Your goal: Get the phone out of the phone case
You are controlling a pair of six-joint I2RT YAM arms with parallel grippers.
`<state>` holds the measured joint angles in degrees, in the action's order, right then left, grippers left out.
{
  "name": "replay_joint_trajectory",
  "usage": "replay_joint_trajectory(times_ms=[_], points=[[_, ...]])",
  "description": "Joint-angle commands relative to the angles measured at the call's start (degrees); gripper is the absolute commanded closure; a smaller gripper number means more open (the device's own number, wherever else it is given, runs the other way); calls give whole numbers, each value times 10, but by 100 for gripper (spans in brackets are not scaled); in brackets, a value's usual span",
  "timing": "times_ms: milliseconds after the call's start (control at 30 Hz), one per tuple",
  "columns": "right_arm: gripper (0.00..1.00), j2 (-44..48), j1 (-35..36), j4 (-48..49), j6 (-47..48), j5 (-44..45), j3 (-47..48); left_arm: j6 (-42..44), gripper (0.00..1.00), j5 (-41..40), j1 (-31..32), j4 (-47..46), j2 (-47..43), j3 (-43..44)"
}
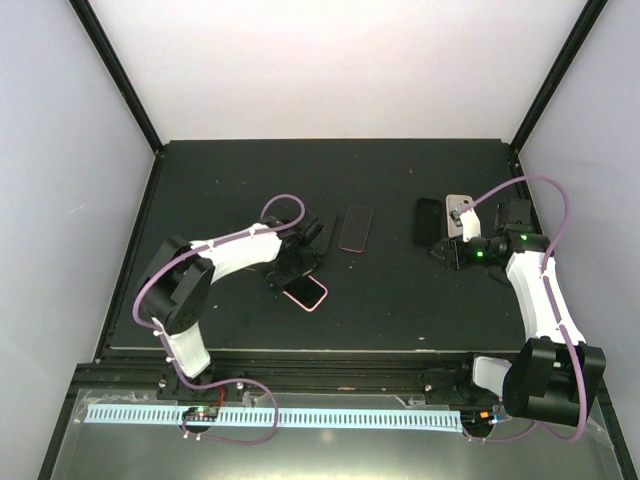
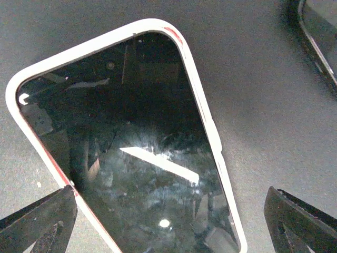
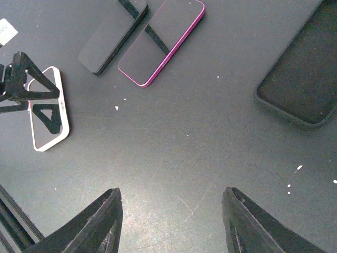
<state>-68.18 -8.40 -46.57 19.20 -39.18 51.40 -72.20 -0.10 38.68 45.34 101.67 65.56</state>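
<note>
Phone (image 2: pixel 131 158) is seen inside white-pink phone case (image 2: pixel 84 48), flat on desk (image 2: pixel 263 105), screen up. Left gripper (image 2: pixel 169 216) is spread wide over it, jaws on either side, not gripping. Right gripper (image 3: pixel 171 211) is held part-open, empty, above desk.

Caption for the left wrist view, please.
Open left gripper hovers over a white-cased phone lying screen-up on the dark table.

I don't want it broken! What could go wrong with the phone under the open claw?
The open left gripper straddles the white-rimmed phone case; squeezing may clamp case and glossy black-screened phone together, so neither separates. The flat phone might also slide on the dark table.
</note>
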Motion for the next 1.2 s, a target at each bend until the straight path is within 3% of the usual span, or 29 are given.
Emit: replay_joint_trajectory(times_ms=[0, 300, 800, 933, 1167], points=[[48, 10, -1, -4, 9, -10, 15, -40, 1, 16, -8, 25, -37, 0], [48, 11, -1, -5, 11, -13, 15, -59, 1, 15, -11, 6, -64, -35], [48, 12, -1, -5, 10, -13, 15, -45, 2, 47, -28, -3, 40, 8], [48, 9, -1, -6, 11, -14, 16, -39, 10, 51, -30, 3, 58, 17], [48, 6, -1, -8, 13, -14, 17, -9, 32, 83, -35, -15, 72, 26]])
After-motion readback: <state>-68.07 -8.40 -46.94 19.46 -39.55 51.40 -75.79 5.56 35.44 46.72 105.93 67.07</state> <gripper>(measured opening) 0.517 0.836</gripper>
